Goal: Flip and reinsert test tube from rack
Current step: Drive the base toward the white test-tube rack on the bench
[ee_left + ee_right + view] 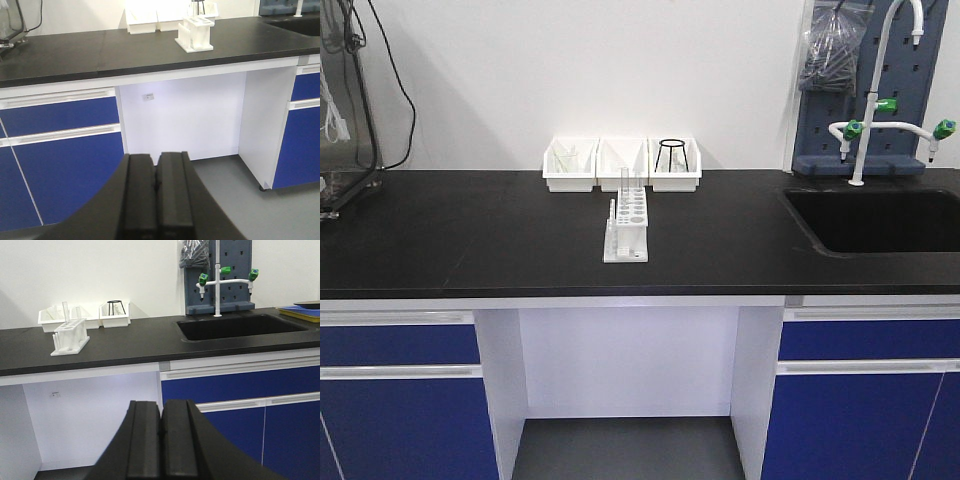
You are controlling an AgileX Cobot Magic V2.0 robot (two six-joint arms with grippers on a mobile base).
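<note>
Work on the tube (624, 186) has not started, as far as I can judge. It stands upright in a hole at the far end of the rack (626, 232), which sits near the middle of the table (460, 230), just in front of three white bins (622, 165) and well left of the sink (880, 220). Both arms are held back from the table and well apart from the rack. The left end effector (156, 161) has its fingers pressed together on nothing, and the right end effector (161, 406) is likewise closed and empty. The step in hand is therefore the approach. The next move calls for one arm to reach over the table, part its fingers and take the tube by its upper part, above the rack top. The grip must be square enough to lift the tube straight out without tipping the rack. The tube is clear and thin, so it probably needs a careful grip.
</note>
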